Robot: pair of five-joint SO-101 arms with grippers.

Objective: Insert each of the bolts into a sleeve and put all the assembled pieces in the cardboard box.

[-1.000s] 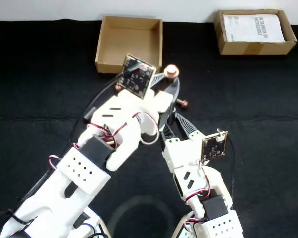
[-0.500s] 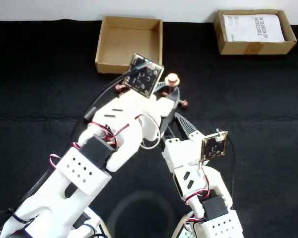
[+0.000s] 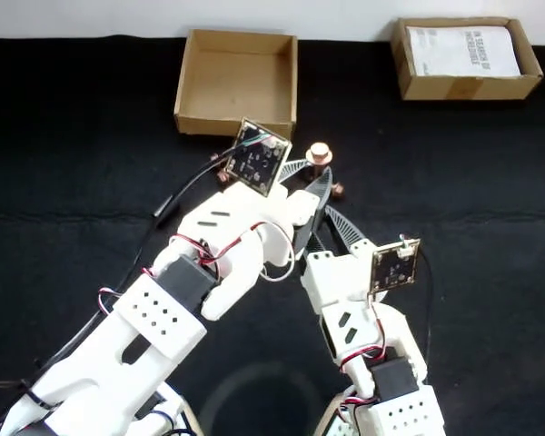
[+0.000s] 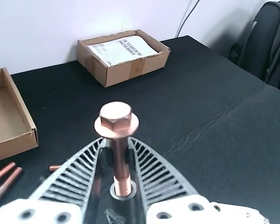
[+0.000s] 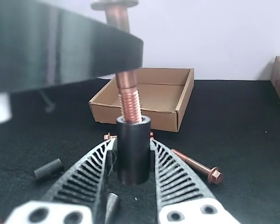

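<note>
My left gripper (image 4: 116,142) is shut on a copper bolt (image 4: 116,122), held upright with its hex head on top. In the high view that bolt head (image 3: 320,153) shows just beyond the left gripper (image 3: 311,173). My right gripper (image 5: 131,142) is shut on a black sleeve (image 5: 132,154), also upright. The bolt's threaded end (image 5: 129,105) meets the sleeve's top opening. From above, the right gripper (image 3: 322,216) sits directly below the left one. The empty cardboard box (image 3: 236,82) stands at the back, beyond both grippers.
Loose bolts lie on the black mat (image 5: 196,165) (image 4: 2,175) near the grippers, and a spare black sleeve (image 5: 49,168) lies on its side. A second box (image 3: 463,59) holding a printed sheet stands at the back right.
My left arm has lowered the bolt toward the right gripper, bringing it down to the sleeve's top opening. The right arm has hardly shifted.
</note>
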